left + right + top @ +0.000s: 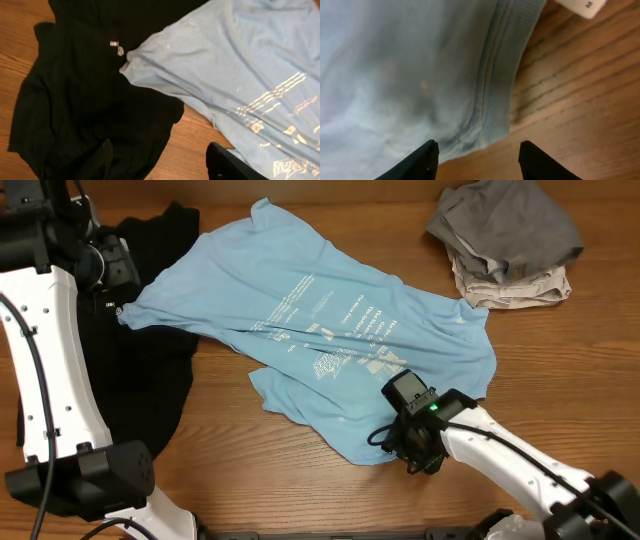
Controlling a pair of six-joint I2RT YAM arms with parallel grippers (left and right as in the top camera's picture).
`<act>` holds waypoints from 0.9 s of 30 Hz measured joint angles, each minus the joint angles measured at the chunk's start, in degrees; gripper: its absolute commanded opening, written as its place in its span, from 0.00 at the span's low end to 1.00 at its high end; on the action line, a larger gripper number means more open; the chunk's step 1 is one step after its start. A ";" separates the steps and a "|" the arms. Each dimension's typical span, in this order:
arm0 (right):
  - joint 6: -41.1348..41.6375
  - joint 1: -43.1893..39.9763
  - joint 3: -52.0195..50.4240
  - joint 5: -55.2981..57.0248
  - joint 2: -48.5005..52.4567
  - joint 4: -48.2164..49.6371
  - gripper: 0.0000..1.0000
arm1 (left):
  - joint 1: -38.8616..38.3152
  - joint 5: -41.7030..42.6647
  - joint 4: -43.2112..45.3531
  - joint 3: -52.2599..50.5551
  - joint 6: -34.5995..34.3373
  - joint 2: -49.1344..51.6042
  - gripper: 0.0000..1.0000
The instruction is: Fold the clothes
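The clothes lie on a wooden table. A light blue T-shirt (330, 330) with white lettering is spread out crumpled in the middle. Its left sleeve tip (131, 59) rests on a black shirt (150, 390) at the left. My left gripper (160, 167) hangs open above the black shirt's edge and bare wood, nothing between its fingers (106, 159). In the overhead view it (114, 275) sits just beyond the sleeve tip. My right gripper (479, 157) is open over the blue shirt's hem (495, 105), at the shirt's near edge (400, 442).
A grey piece (505, 225) lies piled on a beige piece (525, 288) at the back right. A white tag (585, 5) shows at the top of the right wrist view. Bare wood (250, 470) runs along the front of the table.
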 measured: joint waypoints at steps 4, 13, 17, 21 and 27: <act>0.22 0.00 -0.17 0.09 2.69 0.74 0.50 | 0.00 -0.02 0.55 -1.90 0.00 0.52 0.63; 0.24 0.00 -0.33 0.07 3.48 0.87 0.13 | 0.00 0.00 1.27 -2.69 0.00 0.63 0.63; 0.31 -0.22 -0.33 0.07 3.48 0.39 0.04 | 0.00 -0.02 1.27 -2.69 0.00 0.63 0.63; -0.74 -3.72 -0.31 0.31 3.48 -3.65 0.04 | 0.00 -0.02 1.27 -2.71 0.00 0.63 0.63; -8.55 -17.55 0.28 0.44 2.86 -8.46 0.04 | 0.00 -0.02 1.27 -2.71 0.00 0.63 0.63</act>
